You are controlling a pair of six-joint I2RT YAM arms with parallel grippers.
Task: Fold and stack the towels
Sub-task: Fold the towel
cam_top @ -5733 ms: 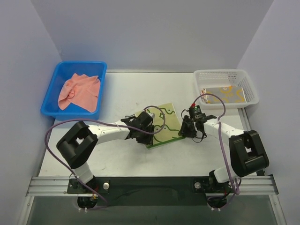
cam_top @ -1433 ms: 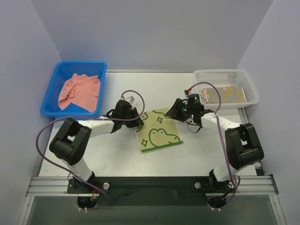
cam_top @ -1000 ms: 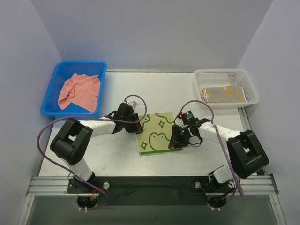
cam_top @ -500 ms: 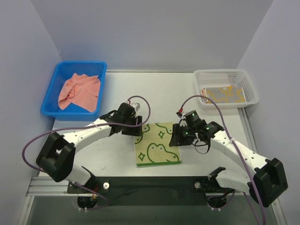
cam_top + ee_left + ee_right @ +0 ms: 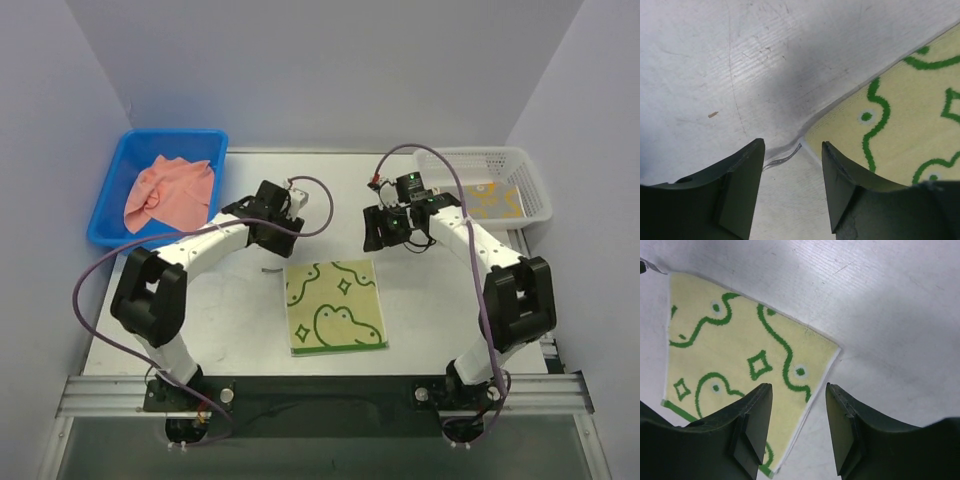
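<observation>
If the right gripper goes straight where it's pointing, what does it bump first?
The right gripper would probably meet the pale green towel near its edge, though depth is unclear.

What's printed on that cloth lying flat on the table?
Pale green towel with dark-green duck outlines and diamonds; clearest in the top view.

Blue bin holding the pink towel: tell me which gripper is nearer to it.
Left. The left gripper hangs just right of the blue bin; the right gripper is much farther right, beside the white basket.
</observation>
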